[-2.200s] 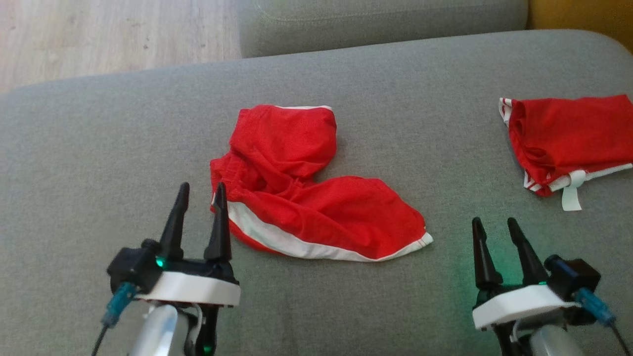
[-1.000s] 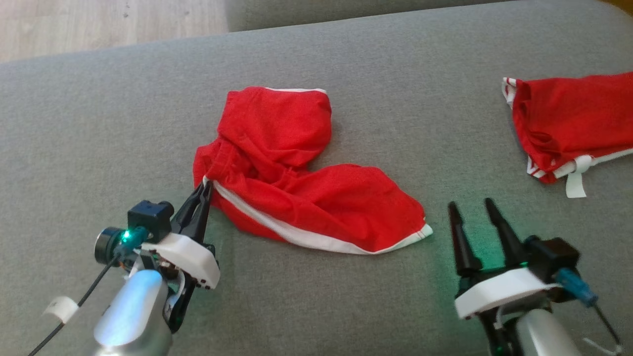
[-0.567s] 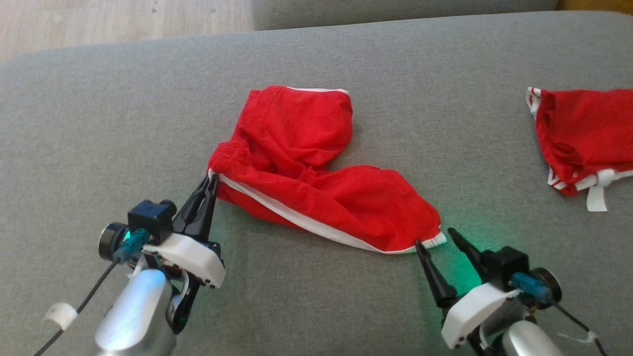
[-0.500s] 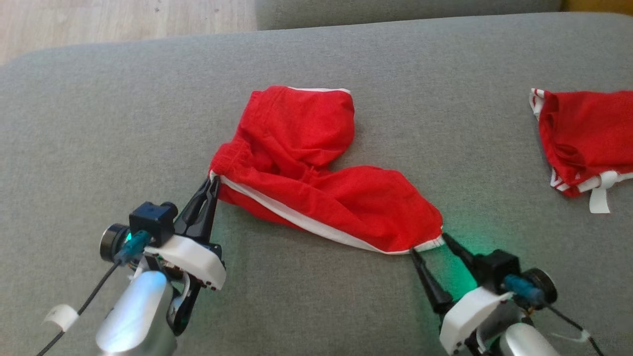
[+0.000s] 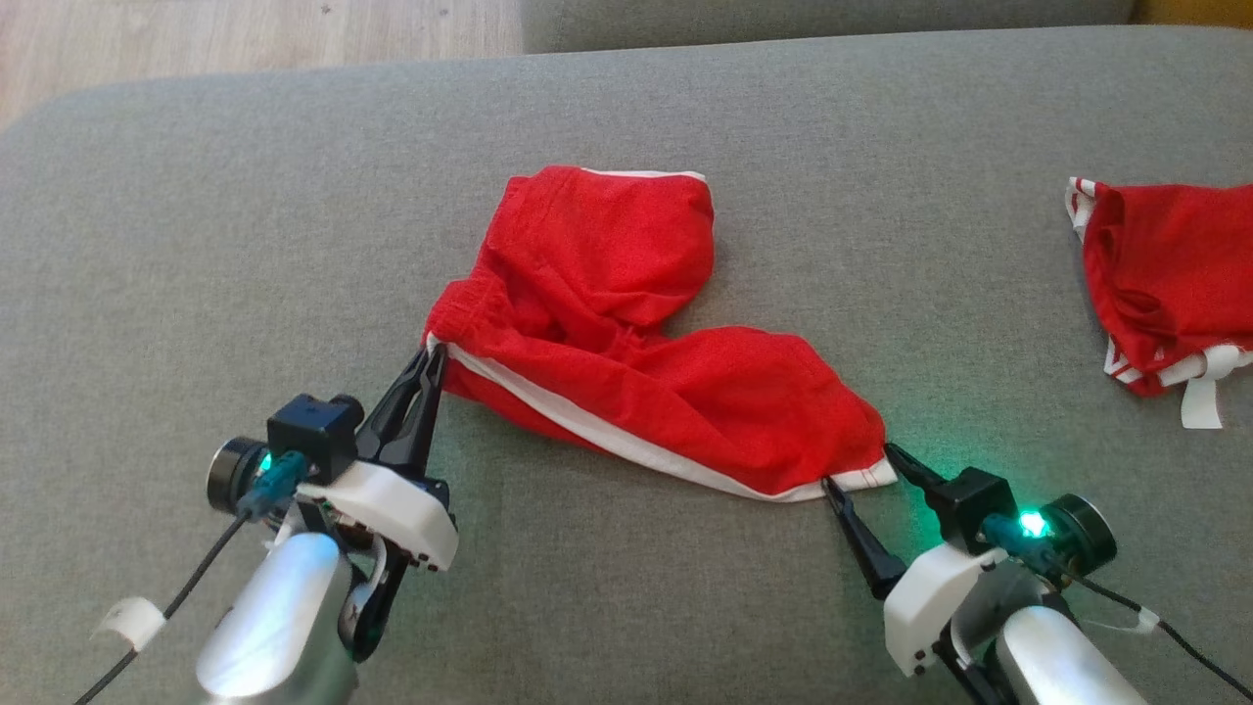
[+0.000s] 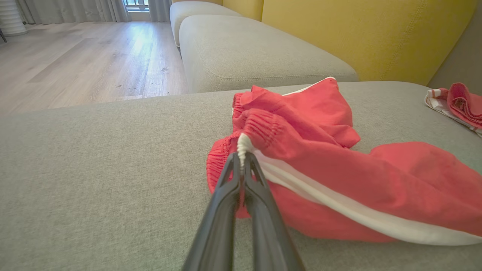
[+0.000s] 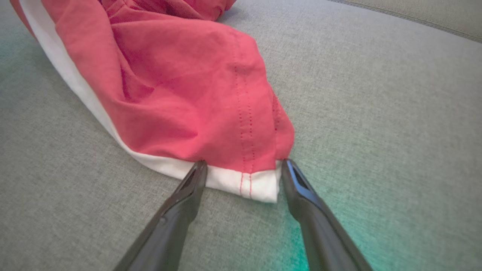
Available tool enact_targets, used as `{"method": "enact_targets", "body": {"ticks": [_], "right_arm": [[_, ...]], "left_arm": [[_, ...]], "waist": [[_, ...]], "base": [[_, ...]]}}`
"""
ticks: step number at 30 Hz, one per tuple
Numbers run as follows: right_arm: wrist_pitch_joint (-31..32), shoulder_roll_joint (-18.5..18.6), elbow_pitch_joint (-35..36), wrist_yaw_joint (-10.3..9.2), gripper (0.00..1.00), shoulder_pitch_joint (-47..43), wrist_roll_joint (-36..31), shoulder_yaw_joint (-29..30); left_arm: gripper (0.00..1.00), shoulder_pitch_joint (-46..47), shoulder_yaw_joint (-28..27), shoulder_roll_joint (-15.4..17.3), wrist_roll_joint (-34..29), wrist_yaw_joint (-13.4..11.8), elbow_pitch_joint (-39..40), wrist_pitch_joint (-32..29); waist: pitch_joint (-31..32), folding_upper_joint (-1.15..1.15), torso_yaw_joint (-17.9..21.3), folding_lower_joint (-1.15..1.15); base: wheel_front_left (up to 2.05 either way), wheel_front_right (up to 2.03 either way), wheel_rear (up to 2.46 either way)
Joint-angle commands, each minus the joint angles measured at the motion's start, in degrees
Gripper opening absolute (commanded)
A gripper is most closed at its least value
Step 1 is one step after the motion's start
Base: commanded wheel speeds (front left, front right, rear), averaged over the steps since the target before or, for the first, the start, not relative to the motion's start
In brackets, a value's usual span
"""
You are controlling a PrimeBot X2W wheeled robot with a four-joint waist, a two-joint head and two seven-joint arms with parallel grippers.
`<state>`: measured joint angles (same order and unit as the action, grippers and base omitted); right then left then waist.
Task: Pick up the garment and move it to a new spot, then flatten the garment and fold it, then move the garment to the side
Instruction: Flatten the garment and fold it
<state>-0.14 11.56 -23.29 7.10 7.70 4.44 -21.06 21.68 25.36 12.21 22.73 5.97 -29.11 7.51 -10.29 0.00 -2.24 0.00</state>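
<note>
The garment (image 5: 626,333) is a pair of red shorts with a white side stripe, lying crumpled on the grey cushion (image 5: 245,225). My left gripper (image 5: 434,354) is shut on the white end of its elastic waistband, which the left wrist view shows pinched at the tips (image 6: 241,160). My right gripper (image 5: 861,468) stands open at the white hem of the near leg. In the right wrist view its two fingers straddle that hem corner (image 7: 244,182), one tip at each side, with the garment (image 7: 180,86) spreading away beyond them.
A second red garment with white trim (image 5: 1165,284) lies at the cushion's right edge and also appears in the left wrist view (image 6: 457,105). Another grey cushion (image 6: 256,56), a yellow backrest (image 6: 357,34) and wooden floor (image 6: 83,60) lie beyond.
My right gripper has moved forward and left until its open fingers reach the leg hem. My left gripper has shut on the waistband. The camera has shifted a little.
</note>
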Motion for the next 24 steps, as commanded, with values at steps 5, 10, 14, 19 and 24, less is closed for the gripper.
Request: {"method": "enact_targets", "body": {"ticks": [5,10,14,19,24], "right_arm": [[0.4,0.4,0.1,0.39,1.00,1.9,0.9,-1.8],[0.3,1.0,0.0,0.39,0.31,2.2,2.3,-3.5],[0.3,1.8,0.6,0.39,0.00,2.2,3.3,-4.3],[0.0,2.9,2.7,0.39,0.00,1.2,4.3,-4.1],[-0.4,4.4,7.0,0.39,0.00,1.1,5.8,-3.2]], "left_arm": [[0.00,1.0,-1.6,1.9,0.8,-0.6,2.2,-0.2],[0.00,0.8,-1.5,2.3,1.0,-0.7,2.2,-0.3],[0.00,0.5,-1.5,2.5,1.3,-0.9,1.9,-0.3],[0.00,-0.2,-1.4,2.9,1.6,-1.0,1.4,-0.2],[0.00,-0.7,-1.4,3.8,1.6,-1.3,2.3,0.2]], "waist": [[0.1,0.00,-0.1,0.00],[0.4,0.00,0.1,0.00],[1.1,0.00,0.4,0.00],[2.7,0.00,0.9,0.00],[4.6,0.00,1.4,0.00]], "base": [[0.00,0.00,0.00],[0.00,0.00,0.00],[0.00,0.00,0.00],[0.00,0.00,0.00],[0.00,0.00,0.00]]}}
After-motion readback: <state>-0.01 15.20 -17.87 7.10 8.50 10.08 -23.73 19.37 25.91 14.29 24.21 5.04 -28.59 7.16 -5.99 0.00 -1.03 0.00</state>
